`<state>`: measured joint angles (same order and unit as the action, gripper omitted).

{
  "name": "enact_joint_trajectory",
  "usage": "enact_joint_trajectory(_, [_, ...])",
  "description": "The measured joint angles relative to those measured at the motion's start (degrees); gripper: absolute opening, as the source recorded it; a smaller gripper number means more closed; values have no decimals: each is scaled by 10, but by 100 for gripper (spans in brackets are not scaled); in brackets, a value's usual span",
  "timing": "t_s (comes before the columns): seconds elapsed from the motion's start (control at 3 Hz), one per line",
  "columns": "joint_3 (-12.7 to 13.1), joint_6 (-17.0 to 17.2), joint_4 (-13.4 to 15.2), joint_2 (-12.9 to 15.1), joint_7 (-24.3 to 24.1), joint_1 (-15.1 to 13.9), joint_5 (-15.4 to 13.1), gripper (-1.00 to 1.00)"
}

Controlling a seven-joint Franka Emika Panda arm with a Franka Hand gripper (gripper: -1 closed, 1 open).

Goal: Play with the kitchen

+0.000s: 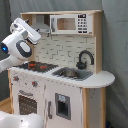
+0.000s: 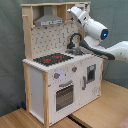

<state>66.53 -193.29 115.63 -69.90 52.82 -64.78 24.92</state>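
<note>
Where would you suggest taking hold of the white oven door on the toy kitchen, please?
Probably grip the horizontal bar handle across the top of the white oven door, coming straight at the front face. It stands proud of the panel, so jaws could close above and below it.

There is one kitchen (image 1: 60, 75), seen in both exterior views, and one robot arm (image 2: 97, 37). On the kitchen are one hob (image 1: 36, 65), one sink (image 1: 70, 74), one black tap (image 1: 84, 58), one microwave (image 1: 70, 24), one grey hood (image 2: 49, 20) and one oven door (image 2: 64, 96). The second exterior view shows two knobs (image 2: 56, 76) above the oven door.
</note>
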Motion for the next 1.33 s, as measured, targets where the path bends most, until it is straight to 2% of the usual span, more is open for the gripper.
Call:
enact_joint_trajectory(0.33, [-7, 22, -16, -27, -36, -20, 12, 100])
enact_joint_trajectory(0.67, [-22, 61, -38, -62, -85, -43, 26, 100])
enact_joint_trajectory(1.33, [-59, 148, -65, -113, -178, -66, 31, 100])
